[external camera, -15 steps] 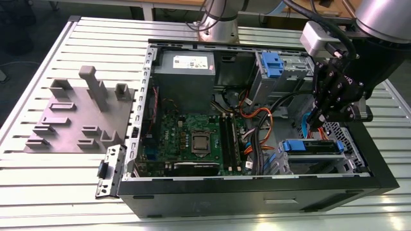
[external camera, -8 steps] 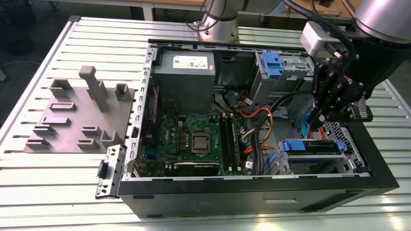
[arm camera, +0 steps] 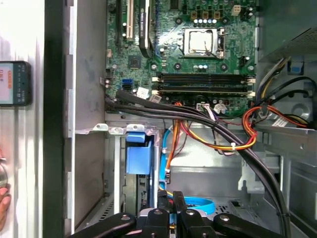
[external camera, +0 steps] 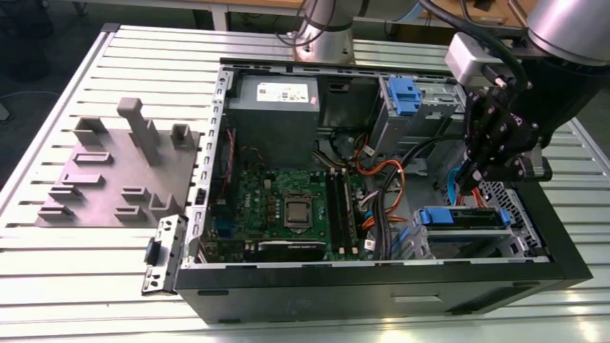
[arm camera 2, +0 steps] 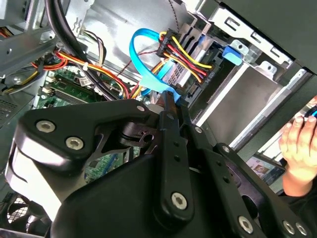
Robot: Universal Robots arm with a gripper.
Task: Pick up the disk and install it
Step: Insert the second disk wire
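The disk (external camera: pixel 464 218) stands on edge in the lower drive bay at the exterior view's right of the open computer case (external camera: pixel 381 286). It shows a blue plastic frame (arm camera: pixel 136 158) with silver metal beneath. My gripper (external camera: pixel 488 171) hangs just above that bay, inside the case. In both wrist views its black fingers (arm camera 2: pixel 171 111) stand almost shut. The fingertips (arm camera: pixel 170 206) sit against a blue flat cable (arm camera 2: pixel 148 74) and a plug with red, yellow and black wires (arm camera 2: pixel 181 49). I cannot tell whether anything is pinched between them.
A motherboard (external camera: pixel 291 207) and a grey power supply box (external camera: pixel 276 96) fill the case beside bundles of cables (external camera: pixel 381 186). An upper bay carries a blue latch (external camera: pixel 404 96). A grey fixture block (external camera: pixel 114 179) stands on the slatted table. A person's hand (arm camera 2: pixel 297 144) is close by outside the case.
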